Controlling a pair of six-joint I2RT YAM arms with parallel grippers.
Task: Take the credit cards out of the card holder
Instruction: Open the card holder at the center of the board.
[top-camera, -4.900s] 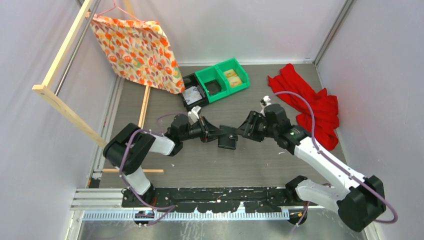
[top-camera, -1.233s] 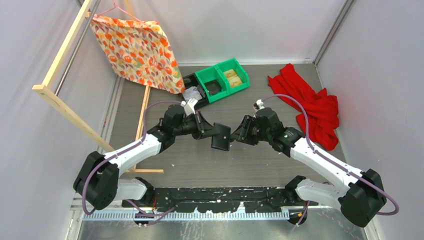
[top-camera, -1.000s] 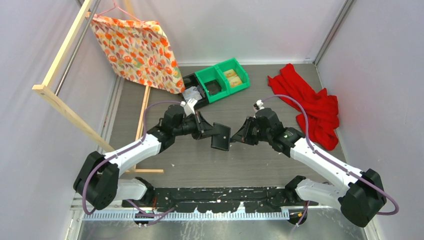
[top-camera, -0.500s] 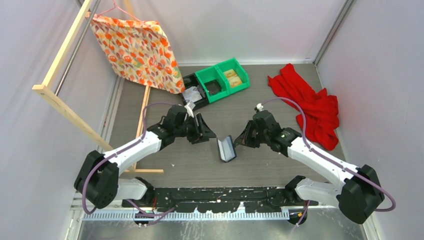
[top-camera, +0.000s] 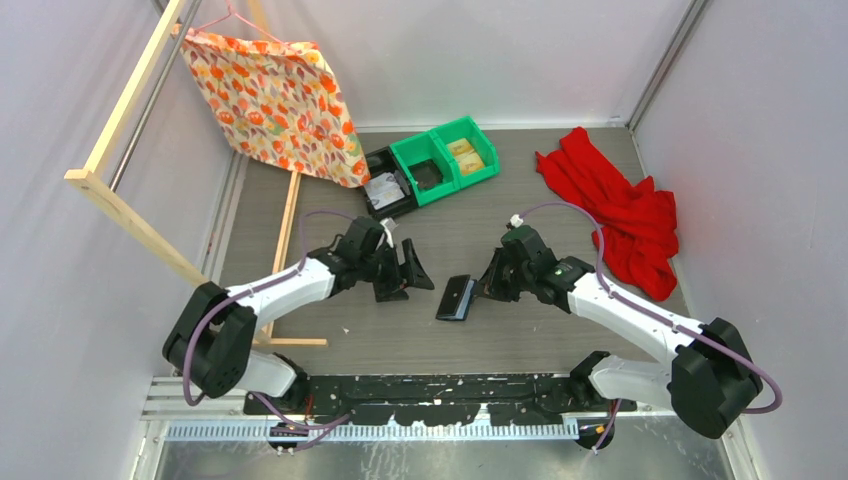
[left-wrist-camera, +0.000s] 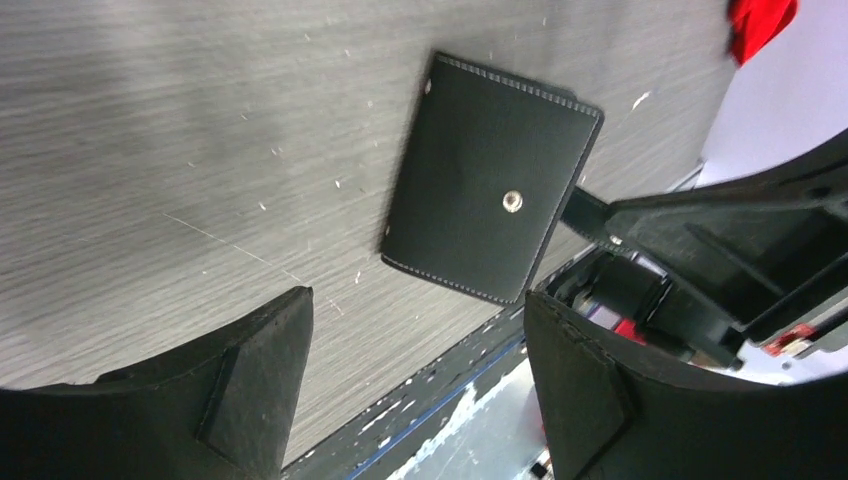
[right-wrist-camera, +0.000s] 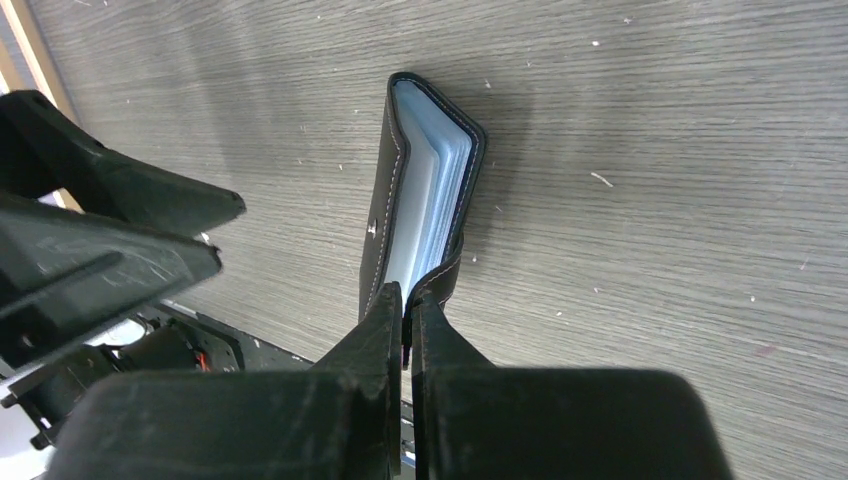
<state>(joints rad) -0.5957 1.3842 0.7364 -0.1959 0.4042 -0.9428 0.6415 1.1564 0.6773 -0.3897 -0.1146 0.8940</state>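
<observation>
— Where is the small black leather-like bifold card holder (top-camera: 456, 297) found?
— At the middle of the grey wood-grain bench (top-camera: 400, 330), between the left fingers (left-wrist-camera: 255, 370), set apart on its left, and the right fingers (right-wrist-camera: 372, 335), pinched on its right edge.
— And behind it?
— The green plastic bins (top-camera: 445, 160) are placed behind; the crumpled red cloth (top-camera: 620, 210) is laid far right.

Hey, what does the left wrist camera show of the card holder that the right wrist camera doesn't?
Only the left wrist view shows head-on the card holder's black outer face, with its stitched border and metal snap stud, seen between the fingers of the open left pincer. Only the right wrist view shows it edge-on, with pale bluish sleeves packed inside and the right pincer shut on its near end. Both show the card holder with the grey wood-grain table behind it, and each glimpses the other arm's pincer.
</observation>
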